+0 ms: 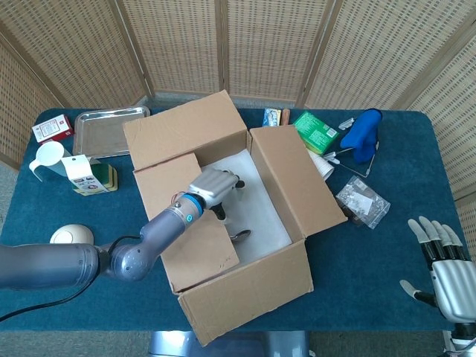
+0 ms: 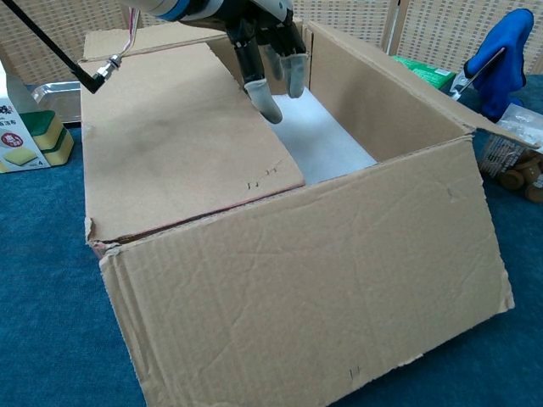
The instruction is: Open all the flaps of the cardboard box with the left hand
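The cardboard box point(image 1: 245, 286) point(image 2: 339, 288) stands mid-table with its far, right and near flaps folded outward. Its left flap point(image 1: 190, 223) point(image 2: 170, 144) still lies flat over the left half of the opening. My left hand point(image 1: 214, 186) point(image 2: 267, 51) hangs over that flap's inner edge, fingers pointing down into the box beside the edge, holding nothing. White foam point(image 1: 256, 208) point(image 2: 318, 140) lines the bottom, with a small dark object point(image 1: 242, 236) on it. My right hand point(image 1: 446, 271) is held open above the table's near right corner, far from the box.
Left of the box are a metal tray point(image 1: 104, 130), a carton with sponges point(image 1: 85, 177), a white scoop point(image 1: 46, 158) and a round white object point(image 1: 72, 236). Right of it lie a green packet point(image 1: 316, 132), a blue mitt point(image 1: 362, 134) point(image 2: 501, 59) and a bagged item point(image 1: 362, 201).
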Tool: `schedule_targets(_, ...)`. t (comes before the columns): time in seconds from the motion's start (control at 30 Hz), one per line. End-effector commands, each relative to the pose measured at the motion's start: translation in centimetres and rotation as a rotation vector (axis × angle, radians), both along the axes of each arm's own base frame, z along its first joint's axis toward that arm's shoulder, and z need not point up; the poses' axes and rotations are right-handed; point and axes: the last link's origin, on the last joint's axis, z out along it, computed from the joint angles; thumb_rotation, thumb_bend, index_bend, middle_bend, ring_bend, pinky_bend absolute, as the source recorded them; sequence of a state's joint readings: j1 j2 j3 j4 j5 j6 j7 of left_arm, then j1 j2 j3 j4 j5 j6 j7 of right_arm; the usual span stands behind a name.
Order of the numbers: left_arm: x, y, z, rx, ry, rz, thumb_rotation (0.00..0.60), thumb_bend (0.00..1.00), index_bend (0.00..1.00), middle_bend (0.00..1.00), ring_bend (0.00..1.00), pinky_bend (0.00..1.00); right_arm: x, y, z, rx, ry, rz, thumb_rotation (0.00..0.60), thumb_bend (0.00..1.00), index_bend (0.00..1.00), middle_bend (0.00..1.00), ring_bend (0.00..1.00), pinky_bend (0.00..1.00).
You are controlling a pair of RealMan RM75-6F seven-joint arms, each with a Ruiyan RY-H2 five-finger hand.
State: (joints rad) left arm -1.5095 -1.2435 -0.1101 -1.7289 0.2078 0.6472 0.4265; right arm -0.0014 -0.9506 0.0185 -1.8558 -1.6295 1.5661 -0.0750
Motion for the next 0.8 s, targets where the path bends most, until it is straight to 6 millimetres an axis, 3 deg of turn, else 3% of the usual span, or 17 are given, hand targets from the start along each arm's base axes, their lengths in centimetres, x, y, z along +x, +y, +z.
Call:
schedule_targets(0.03,0.1,0.1,0.4,-0.017,-0.009,0.019,0.600,0.31,0.41,0.39,0.34,0.46,0.0,0.0,0.0,-0.002,-0.001,-0.001,0.600,0.00,0.00,0.00,0.00,0.03)
schedule_targets(0.43,-1.0,0.0,1.7,-0.070,0.016,0.080,0.600,0.31,0.48,0.65,0.61,0.66,0.1,0.0,-0.3,0.006,0.007,0.001,0.600,0.00,0.00,0.00,0.00,0.03)
schedule_targets(0.8,-0.9,-0.5,4.6,-0.100,-0.023,0.107,0.600,0.31,0.50,0.71,0.64,0.66,0.2,0.0,-0.5,0.011,0.017,0.007,0.600,0.00,0.00,0.00,0.00,0.03)
